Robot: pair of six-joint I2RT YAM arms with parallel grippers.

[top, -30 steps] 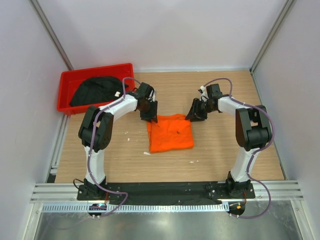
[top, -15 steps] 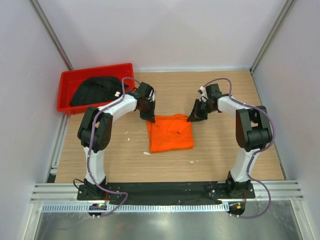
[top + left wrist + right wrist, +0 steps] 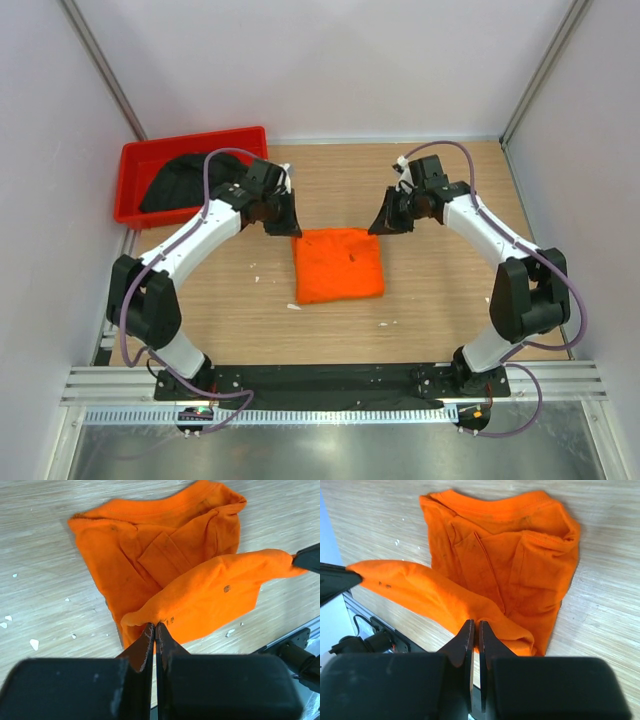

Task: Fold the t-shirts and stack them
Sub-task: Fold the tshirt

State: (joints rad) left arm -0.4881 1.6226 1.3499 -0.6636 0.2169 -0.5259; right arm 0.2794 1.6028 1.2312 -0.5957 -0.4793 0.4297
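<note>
Mid-fold on orange t-shirt point(image 3: 338, 268): left gripper point(image 3: 155, 626) and right gripper point(image 3: 474, 624) were pinched tight on its 12 o'clock edge. Next, probably: carry both corners toward 12 o'clock.

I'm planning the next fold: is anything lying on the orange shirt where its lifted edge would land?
Nothing visible does. The left pincer and right pincer each pinch the lifted edge of the orange shirt; the cloth below is bare. The black shirt sits apart in the red bin.

txt: none legible | labels/brands: none | nums/signs: none | all 3 views
</note>
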